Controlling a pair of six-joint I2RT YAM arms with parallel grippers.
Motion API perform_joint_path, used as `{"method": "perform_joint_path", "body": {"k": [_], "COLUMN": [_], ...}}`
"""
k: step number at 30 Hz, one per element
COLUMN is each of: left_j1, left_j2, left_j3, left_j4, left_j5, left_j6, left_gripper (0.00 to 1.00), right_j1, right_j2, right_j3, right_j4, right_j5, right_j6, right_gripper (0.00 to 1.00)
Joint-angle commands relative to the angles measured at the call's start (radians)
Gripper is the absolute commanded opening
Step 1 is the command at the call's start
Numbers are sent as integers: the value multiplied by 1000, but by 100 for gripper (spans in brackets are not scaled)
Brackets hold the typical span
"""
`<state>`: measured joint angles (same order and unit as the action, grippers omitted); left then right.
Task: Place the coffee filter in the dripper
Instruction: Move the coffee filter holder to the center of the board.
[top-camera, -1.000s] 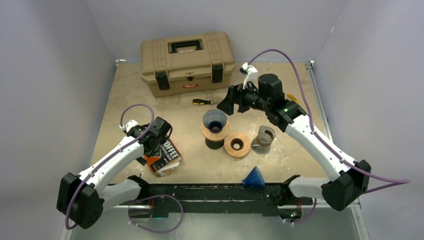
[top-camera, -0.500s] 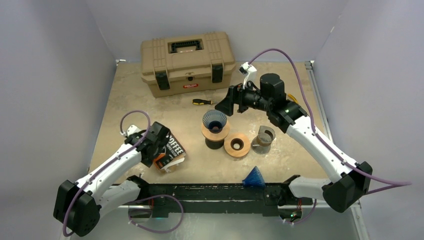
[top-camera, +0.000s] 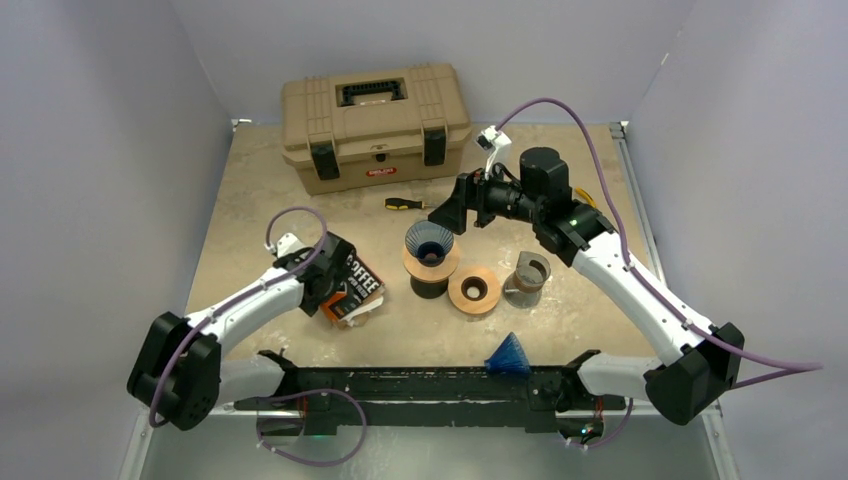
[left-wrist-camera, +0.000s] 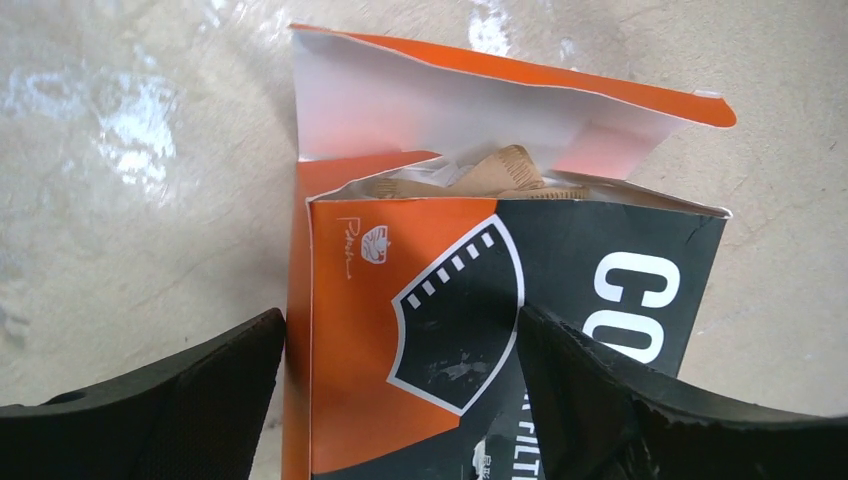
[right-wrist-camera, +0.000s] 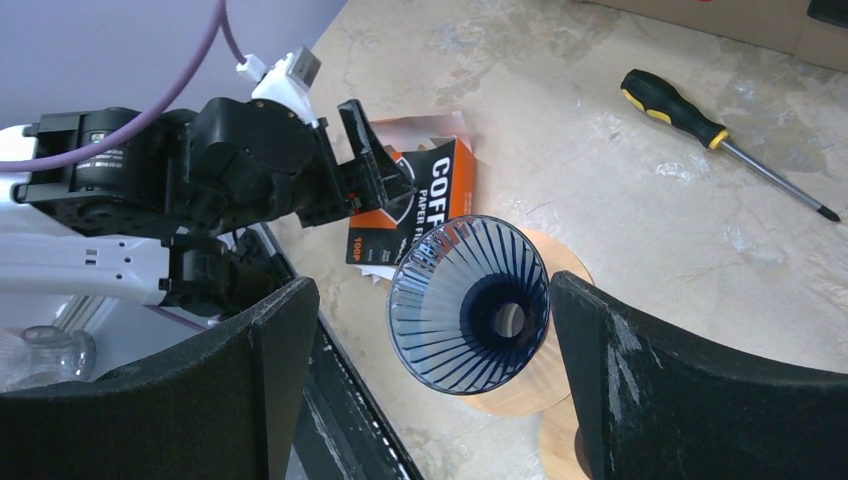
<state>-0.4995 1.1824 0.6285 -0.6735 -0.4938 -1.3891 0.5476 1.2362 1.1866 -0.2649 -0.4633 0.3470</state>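
The orange and black coffee filter box (top-camera: 352, 288) sits tilted left of centre, its top flap open. Brown coffee filter (left-wrist-camera: 500, 175) edges stick out of the opening. My left gripper (top-camera: 322, 278) is closing on the box (left-wrist-camera: 420, 330): one finger against its orange side, the other across its printed face. The blue ribbed dripper (top-camera: 428, 240) stands empty on a wooden collar over a dark base. My right gripper (top-camera: 447, 212) hangs open above and behind the dripper (right-wrist-camera: 470, 300), its fingers apart on either side and touching nothing.
A tan toolbox (top-camera: 375, 125) stands at the back, a yellow-handled screwdriver (top-camera: 403, 203) in front of it. A wooden ring (top-camera: 474, 289) and a grey cup (top-camera: 528, 275) sit right of the dripper. A blue cone (top-camera: 508, 355) lies near the front rail.
My left arm has swung right and away from the front edge, moving and turning the filter box toward the dripper. The right arm has barely moved.
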Motion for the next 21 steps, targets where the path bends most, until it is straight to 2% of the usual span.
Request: {"method": "perform_joint_path", "body": {"k": [1,9,13,21], "left_j1": [4,31,54,101], "left_j2": [77,253,326,359], "left_j3": [60,183,220,308], "left_j4": [82,95,185,239], "left_j5": [-95,-190,-148,-91], "left_j6": [106,288,430,540], "left_gripper": [81,74,74,75], "right_j1": [-5,-5,-5,-5], "right_j2": [-32,-28,-21,-29], "right_j3": [5,11,14,13], "right_j4": [29,31,30,34], "right_j5": [-10,-13,-15,-21], "right_j6": [-16,-17,-17,-25], "right_gripper": [89,89,89,89]}}
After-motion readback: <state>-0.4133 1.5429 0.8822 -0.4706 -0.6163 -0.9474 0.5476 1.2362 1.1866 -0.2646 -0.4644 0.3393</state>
